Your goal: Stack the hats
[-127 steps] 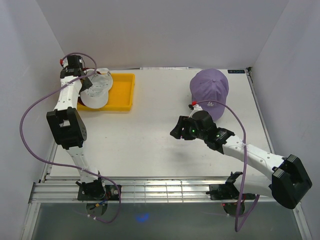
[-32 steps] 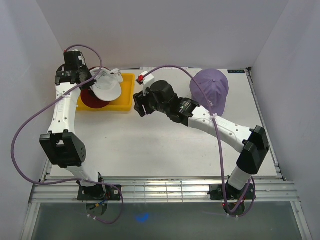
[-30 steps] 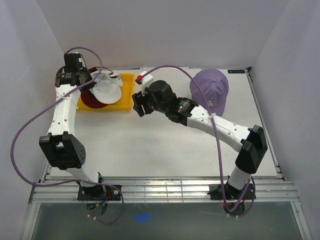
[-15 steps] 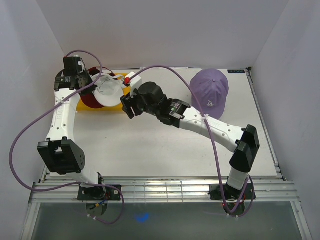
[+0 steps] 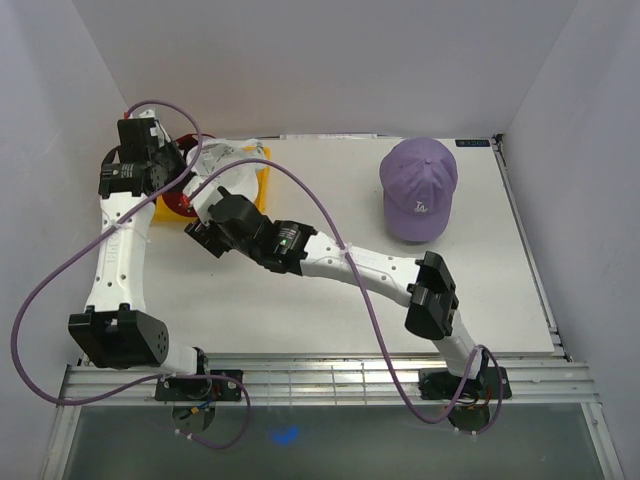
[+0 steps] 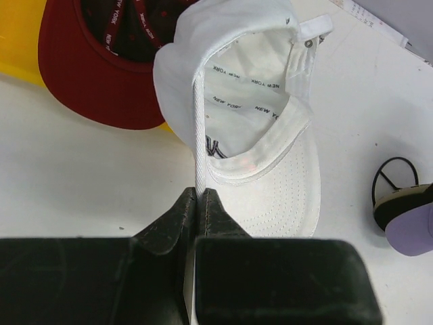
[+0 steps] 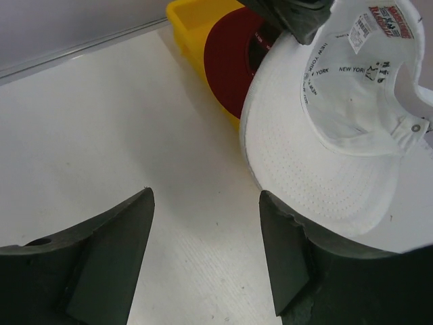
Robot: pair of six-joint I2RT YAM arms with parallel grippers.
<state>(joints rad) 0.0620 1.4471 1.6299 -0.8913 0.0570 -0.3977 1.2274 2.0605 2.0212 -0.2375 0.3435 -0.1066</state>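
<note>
My left gripper (image 6: 201,194) is shut on the rim of the white hat (image 6: 252,139), which hangs upside down, its inside showing, over the tray's right end. In the top view the left gripper (image 5: 178,166) and white hat (image 5: 216,160) sit at the back left. A dark red hat (image 6: 101,74) lies upside down in the tray (image 5: 180,205). My right gripper (image 7: 205,200) is open just in front of the white hat's brim (image 7: 318,162), nothing between its fingers; from above the right gripper (image 5: 197,232) is by the tray. A lavender hat (image 5: 420,185) rests crown up at the back right.
The yellow tray (image 5: 263,172) stands against the back left, its corner (image 7: 193,17) just beyond my right gripper's reach line. The right arm stretches diagonally across the table's middle. Purple cables loop over both arms. Side walls close in left and right.
The right arm has swung left across the table from beside the lavender hat to the tray, jaws opening slightly wider. The left gripper has lifted the white hat, uncovering the dark red hat.
</note>
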